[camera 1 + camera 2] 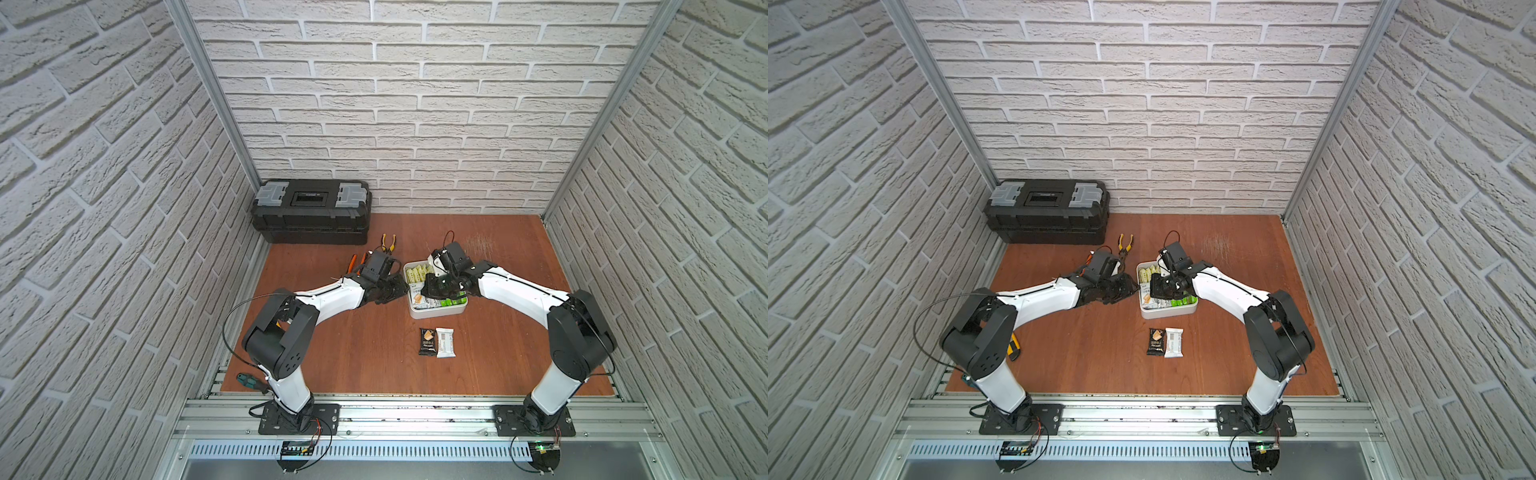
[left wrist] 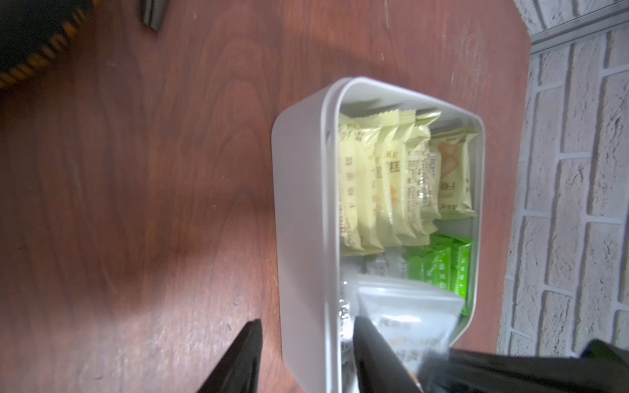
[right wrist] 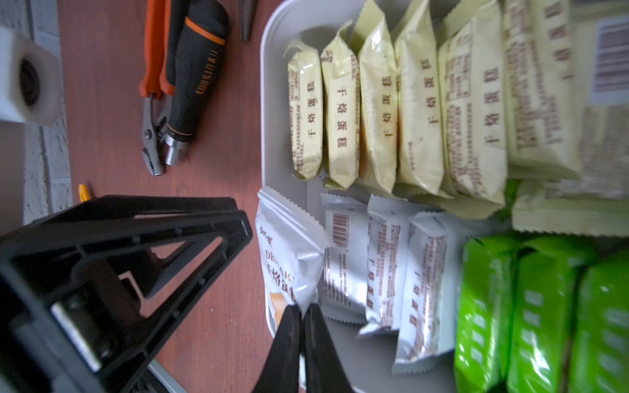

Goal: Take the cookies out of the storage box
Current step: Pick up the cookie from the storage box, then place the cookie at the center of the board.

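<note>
Above wooden table [image 1: 374, 353], right claw [image 3: 302, 311] pinches white packet [image 3: 289, 251].

The box [image 2: 299, 204] is plain white, holding pale yellow packets [image 2: 391, 183], bright green packets [image 2: 442, 268] and white packets [image 3: 289, 258] with brown print. The table [image 1: 332, 345] is red-brown wood grain; the walls [image 1: 415, 124] are white brick.

Right pincer [image 3: 302, 309] pinches a white packet [image 3: 289, 251] at the storage box [image 3: 268, 102] edge.
</note>
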Controlling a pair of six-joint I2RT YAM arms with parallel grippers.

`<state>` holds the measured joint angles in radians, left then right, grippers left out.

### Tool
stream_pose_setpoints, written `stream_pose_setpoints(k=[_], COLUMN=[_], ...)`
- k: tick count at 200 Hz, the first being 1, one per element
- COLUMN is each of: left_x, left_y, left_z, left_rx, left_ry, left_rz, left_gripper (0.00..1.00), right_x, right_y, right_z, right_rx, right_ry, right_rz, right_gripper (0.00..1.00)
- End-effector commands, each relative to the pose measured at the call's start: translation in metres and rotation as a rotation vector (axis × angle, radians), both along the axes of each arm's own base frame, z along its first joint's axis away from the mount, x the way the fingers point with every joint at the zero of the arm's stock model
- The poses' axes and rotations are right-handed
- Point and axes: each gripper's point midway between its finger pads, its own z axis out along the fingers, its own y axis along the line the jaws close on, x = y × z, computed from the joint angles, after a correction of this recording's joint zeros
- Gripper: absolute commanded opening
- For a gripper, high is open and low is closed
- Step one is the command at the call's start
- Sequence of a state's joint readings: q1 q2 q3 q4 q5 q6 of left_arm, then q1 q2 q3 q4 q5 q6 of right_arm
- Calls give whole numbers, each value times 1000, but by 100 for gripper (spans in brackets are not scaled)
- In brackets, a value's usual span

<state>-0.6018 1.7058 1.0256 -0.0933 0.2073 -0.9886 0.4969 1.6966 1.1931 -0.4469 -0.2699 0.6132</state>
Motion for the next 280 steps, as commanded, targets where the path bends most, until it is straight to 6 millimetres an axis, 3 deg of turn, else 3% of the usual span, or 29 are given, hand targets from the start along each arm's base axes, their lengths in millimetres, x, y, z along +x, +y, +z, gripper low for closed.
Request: stream_pose_setpoints(k=[1, 33, 53, 82, 117, 169, 230, 280], left_x=[6, 2, -1, -5, -14, -15, -11, -11], left_y=[1, -6, -7, -2, 0, -3, -7, -4], left_z=[23, 20, 15, 4, -9, -20, 1, 4], left_rx=[-4, 33, 81, 150, 221, 265, 264, 301], left_ry=[-53, -29, -3, 41, 91, 93, 8, 9], left_rz=[28, 3, -4, 8, 4, -32, -33, -16], left_gripper=[49, 47, 42, 35, 34, 35, 36, 37], right_x=[-9, -33, -58, -100, -139, -144, -147, -146], right_y=[-21, -65, -94, -125, -143, -129, -131, -123], right_z=[20, 36, 35, 22, -4, -34, -46, -56], right_rx=[-23, -57, -85, -165, -181, -95, -121, -103], right_ry=[-34, -42, -16, 58, 148, 194, 198, 201], right_rz=[-27, -96, -130, -182, -281, -278, -241, -183], right_gripper=[5, 4, 4, 4, 3, 3, 3, 4])
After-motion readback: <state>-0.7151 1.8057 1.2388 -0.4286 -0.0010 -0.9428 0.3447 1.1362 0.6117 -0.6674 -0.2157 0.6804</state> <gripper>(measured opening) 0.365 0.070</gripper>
